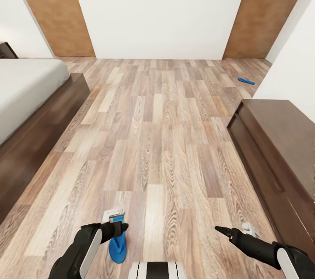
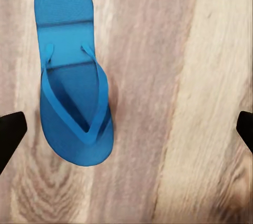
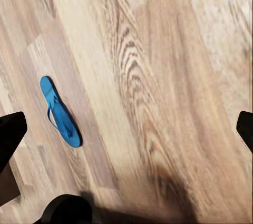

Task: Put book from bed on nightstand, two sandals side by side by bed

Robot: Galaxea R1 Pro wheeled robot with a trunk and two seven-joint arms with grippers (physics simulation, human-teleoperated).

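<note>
One blue sandal (image 1: 117, 247) lies flat on the wood floor right under my left gripper (image 1: 119, 228). In the left wrist view this sandal (image 2: 74, 95) sits off to one side between the widely spread fingertips (image 2: 10, 134), and the left gripper (image 2: 126, 129) is open and empty. The other sandal (image 1: 246, 81) lies far ahead at the right, near the white wall. My right gripper (image 1: 223, 231) hovers open over bare floor; its wrist view shows the near sandal (image 3: 60, 112). The bed (image 1: 26, 82) with its off-white mattress is at the left. The book is out of view.
A long dark bench (image 1: 280, 152) stands along the right wall. A dark nightstand corner (image 1: 6, 50) shows beyond the bed. Two wooden doors (image 1: 52, 8) flank the white far wall. Wide plank floor (image 1: 162, 139) runs between bed and bench.
</note>
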